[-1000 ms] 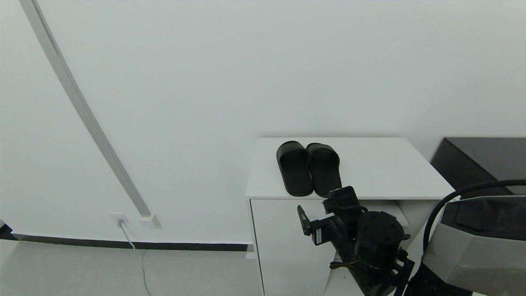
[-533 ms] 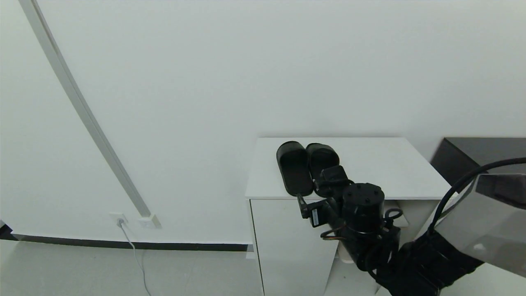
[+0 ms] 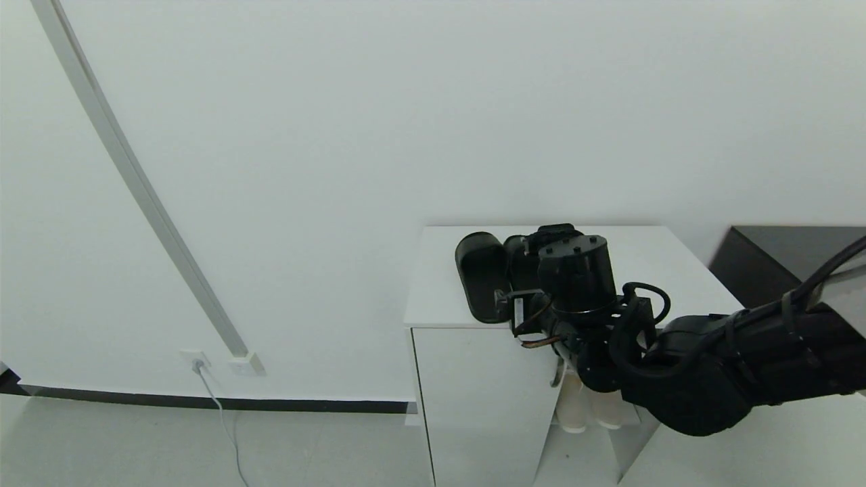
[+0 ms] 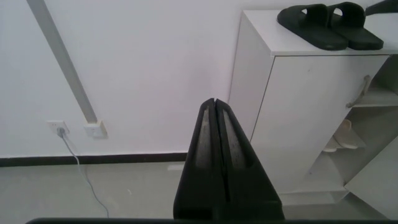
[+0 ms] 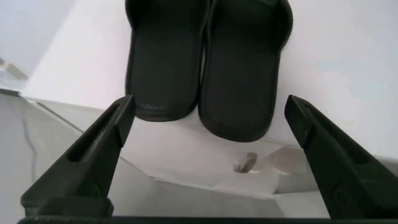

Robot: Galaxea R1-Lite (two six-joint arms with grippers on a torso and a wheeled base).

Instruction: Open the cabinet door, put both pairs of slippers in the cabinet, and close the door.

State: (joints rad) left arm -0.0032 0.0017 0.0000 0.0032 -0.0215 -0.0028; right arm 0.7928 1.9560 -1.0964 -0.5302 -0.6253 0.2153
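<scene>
The left gripper (image 4: 214, 106) hangs low, well apart from the white cabinet (image 3: 473, 406), with its fingers pressed flat together. The right gripper (image 5: 208, 109) hovers over the front edge of the cabinet top. Its fingers are spread wide and hold nothing. Just past them the black slippers (image 3: 479, 274) lie side by side, touching, near the front left corner of the top. Below, the right side of the cabinet stands open, and pale slippers (image 3: 575, 409) sit on a shelf inside. A wall socket (image 3: 195, 360) sits low on the wall beyond.
</scene>
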